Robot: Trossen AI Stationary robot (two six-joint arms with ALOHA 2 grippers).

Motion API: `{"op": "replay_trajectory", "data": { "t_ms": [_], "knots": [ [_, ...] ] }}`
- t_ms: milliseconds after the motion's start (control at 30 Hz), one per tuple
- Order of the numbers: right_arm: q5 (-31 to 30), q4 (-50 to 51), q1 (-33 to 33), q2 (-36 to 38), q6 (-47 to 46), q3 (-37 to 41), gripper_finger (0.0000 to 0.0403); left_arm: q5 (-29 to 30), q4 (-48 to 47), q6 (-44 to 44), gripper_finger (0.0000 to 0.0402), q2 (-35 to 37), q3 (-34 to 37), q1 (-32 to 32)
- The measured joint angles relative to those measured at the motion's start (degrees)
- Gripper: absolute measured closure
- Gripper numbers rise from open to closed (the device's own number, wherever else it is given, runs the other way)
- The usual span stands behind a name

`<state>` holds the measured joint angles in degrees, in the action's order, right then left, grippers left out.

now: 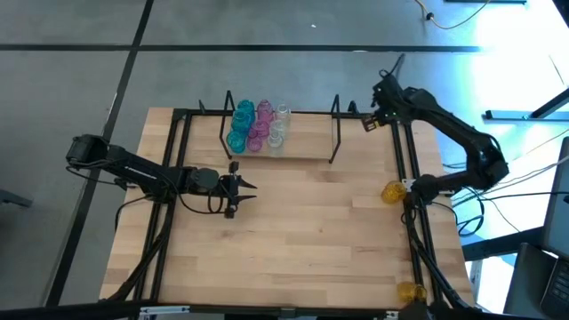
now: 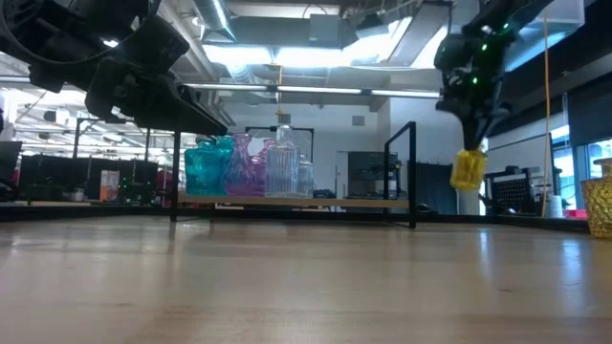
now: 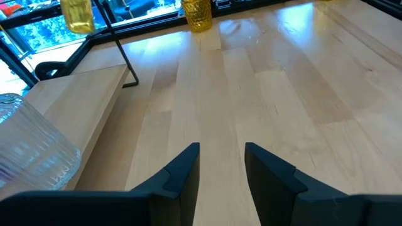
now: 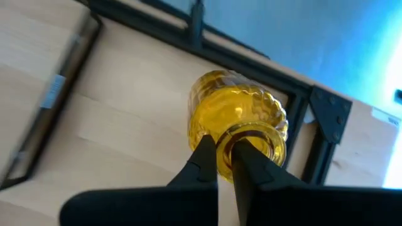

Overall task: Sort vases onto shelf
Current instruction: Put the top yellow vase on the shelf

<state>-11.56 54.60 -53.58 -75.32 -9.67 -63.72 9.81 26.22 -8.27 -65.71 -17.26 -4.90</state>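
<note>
With the right gripper (image 4: pixel 225 164) pinched on the rim of a yellow vase (image 4: pixel 237 120) lifted near the table's far right corner, carry it level to the shelf (image 1: pixel 302 135) beside the grouped vases (image 1: pixel 258 124), while the half-open left gripper (image 1: pixel 242 185) idles mid-table.

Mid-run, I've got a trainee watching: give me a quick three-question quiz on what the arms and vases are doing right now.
1. True or false: the right gripper is shut on the rim of a yellow ribbed glass vase, lifted off the table.
2. Which colour vases stand on the low light-wood plank shelf? A) yellow only B) teal, pink, clear C) none
3. Fill in: the left gripper hovers over bare tabletop holding ____.

Key: 1 true; 2 B; 3 nothing.
</note>
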Motion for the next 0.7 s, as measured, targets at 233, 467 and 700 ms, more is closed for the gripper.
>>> {"op": "replay_trajectory", "data": {
  "t_ms": [233, 467, 700],
  "knots": [
    [2.3, -1.6, 4.0, 4.3, 0.7, -3.1, 0.0398, 0.0, 0.0, -0.3, 0.0282, 0.0, 0.0, 0.0],
    [1.6, -1.4, 10.6, 4.3, -0.4, -12.5, 0.0398, 0.0, 0.0, -0.3, 0.0282, 0.0, 0.0, 0.0],
    [1.7, -0.8, 17.1, 2.2, -0.6, -20.1, 0.0398, 0.0, 0.0, -0.3, 0.0282, 0.0, 0.0, 0.0]
  ]
}}
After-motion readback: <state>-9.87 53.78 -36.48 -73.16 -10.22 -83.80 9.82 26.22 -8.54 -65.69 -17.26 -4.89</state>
